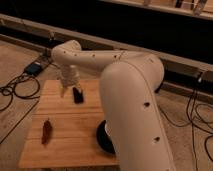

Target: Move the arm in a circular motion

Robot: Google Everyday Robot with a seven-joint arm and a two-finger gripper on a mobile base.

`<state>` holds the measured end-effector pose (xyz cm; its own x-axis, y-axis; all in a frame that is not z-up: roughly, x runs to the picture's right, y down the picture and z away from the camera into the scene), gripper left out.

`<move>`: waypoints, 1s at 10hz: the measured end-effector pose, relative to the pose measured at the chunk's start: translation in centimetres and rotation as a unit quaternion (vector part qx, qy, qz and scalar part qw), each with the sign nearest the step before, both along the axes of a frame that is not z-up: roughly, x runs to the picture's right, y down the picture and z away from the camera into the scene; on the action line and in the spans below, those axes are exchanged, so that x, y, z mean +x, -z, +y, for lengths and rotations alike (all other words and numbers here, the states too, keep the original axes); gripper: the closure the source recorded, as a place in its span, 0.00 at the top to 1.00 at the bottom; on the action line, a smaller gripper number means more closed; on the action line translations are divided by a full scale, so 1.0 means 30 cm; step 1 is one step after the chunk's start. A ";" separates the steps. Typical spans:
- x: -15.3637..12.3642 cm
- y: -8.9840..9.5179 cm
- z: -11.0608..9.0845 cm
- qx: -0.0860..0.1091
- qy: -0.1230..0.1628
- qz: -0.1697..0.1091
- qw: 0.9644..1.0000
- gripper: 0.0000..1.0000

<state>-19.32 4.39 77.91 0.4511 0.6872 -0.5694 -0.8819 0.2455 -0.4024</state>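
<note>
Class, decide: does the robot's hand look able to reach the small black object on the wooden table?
Probably yes: the hand hangs right beside the small black object, over the table's far side, nothing between them.

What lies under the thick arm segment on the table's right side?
Part of a dark plate; the arm covers the rest. The gripper hangs over the table, far left.

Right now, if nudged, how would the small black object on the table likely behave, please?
The black object looks boxy and low on the wooden table, so it would probably slide, not roll or tip. It seems small, likely light. The gripper hangs just beside it.
</note>
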 end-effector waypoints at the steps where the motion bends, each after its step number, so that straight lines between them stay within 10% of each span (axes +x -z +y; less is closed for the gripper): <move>1: -0.001 0.046 0.049 -0.004 0.004 -0.007 1.000 0.65; 5: 0.096 0.196 0.196 -0.011 0.004 0.002 1.000 0.65; 10: 0.374 0.286 0.283 -0.023 -0.034 0.077 0.996 0.65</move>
